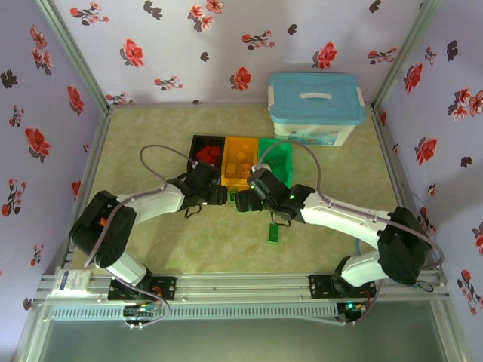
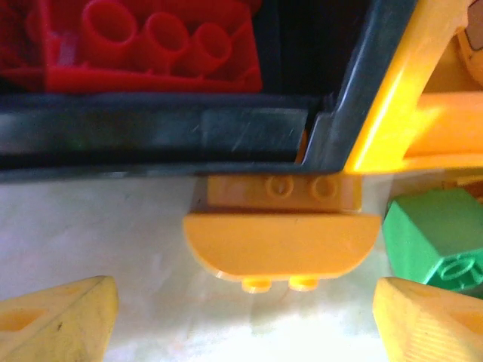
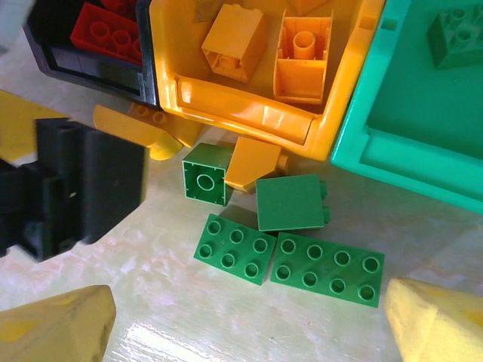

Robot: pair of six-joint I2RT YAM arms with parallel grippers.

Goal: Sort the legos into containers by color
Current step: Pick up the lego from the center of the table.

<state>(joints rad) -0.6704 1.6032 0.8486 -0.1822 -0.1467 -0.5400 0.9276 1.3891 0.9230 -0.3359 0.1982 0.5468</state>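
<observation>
Green plastic bricks loose on the table, both my grippers empty.
My left gripper (image 2: pixel 249 324) has its jaws spread wide, gripping nothing, over an orange curved studded brick (image 2: pixel 283 241) lying right at the front wall of the black rectangular plastic bin (image 2: pixel 151 128), which has red studded bricks (image 2: pixel 151 45) inside. My right gripper (image 3: pixel 245 324) is also gaping and empty, above four green studded bricks (image 3: pixel 328 268) and an orange sloped brick (image 3: pixel 253 162) clustered just in front of the orange-yellow plastic bin (image 3: pixel 241 117), which holds orange bricks (image 3: pixel 234 41). The green plastic bin (image 3: pixel 355 136) beside it holds a small green brick (image 3: pixel 456 30). One flat green brick (image 1: pixel 272 232) lies apart, nearer my bases.
</observation>
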